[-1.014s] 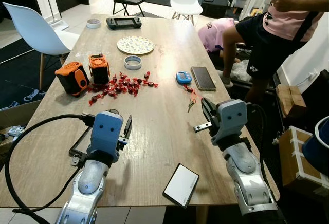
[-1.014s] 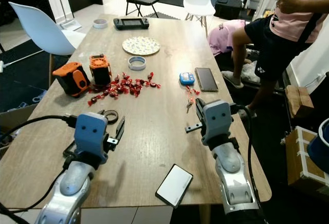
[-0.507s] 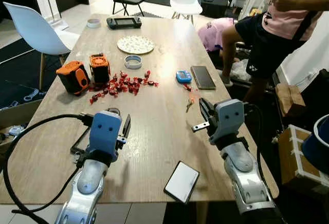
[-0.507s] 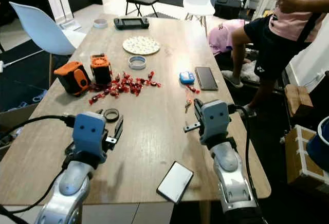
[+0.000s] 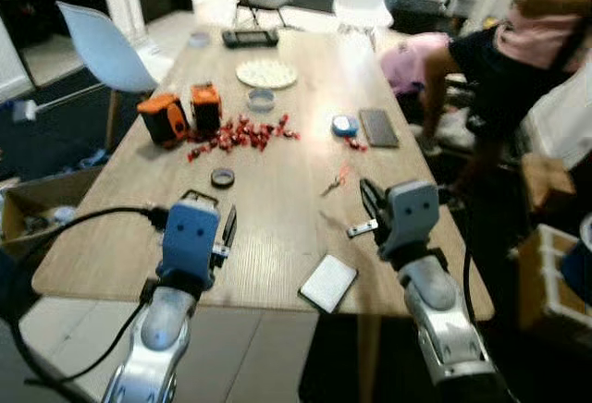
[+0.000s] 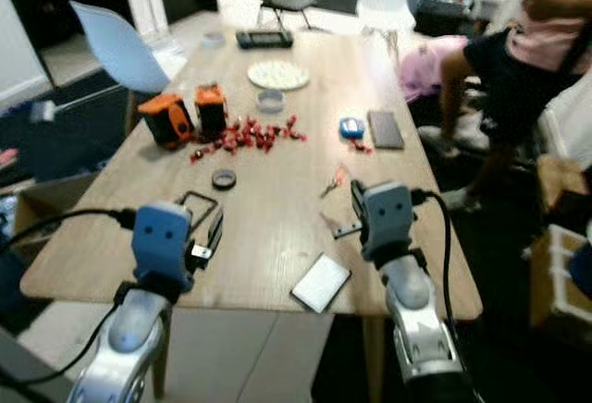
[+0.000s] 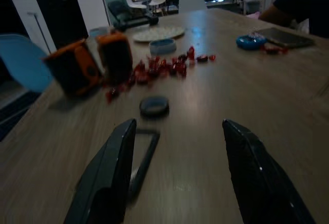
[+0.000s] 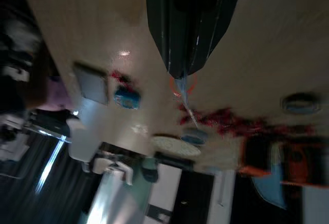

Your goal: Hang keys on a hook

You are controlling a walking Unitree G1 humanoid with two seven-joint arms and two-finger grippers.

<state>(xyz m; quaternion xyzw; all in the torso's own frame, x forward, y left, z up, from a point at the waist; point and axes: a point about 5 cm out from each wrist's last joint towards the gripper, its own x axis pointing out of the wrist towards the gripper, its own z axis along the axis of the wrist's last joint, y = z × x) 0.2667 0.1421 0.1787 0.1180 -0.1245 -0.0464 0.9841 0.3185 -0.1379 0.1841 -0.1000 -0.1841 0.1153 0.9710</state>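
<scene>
The keys [image 5: 333,181], with a red tag, hang from my right gripper above the wooden table [image 5: 277,227] right of its middle. My right gripper [image 5: 367,203] hovers over the table, its fingers shut on them. In the right wrist view the keys [image 8: 182,88] stick out from the closed tips of the right gripper [image 8: 179,72]. My left gripper [image 5: 227,227] is low over the table's near left part. The left wrist view shows the left gripper [image 7: 177,126] open and empty.
Two orange blocks [image 5: 165,116], scattered red candies [image 5: 242,133], a black tape roll [image 5: 221,177], a plate [image 5: 266,73], a dark phone [image 5: 376,127] and a blue gadget [image 5: 345,126] are on the table. A white card [image 5: 328,282] lies near the front edge. A person [image 5: 518,42] stands at the right.
The whole view has pulled back: the table looks farther and the floor in front of it shows. Both grippers keep their pose before the camera.
</scene>
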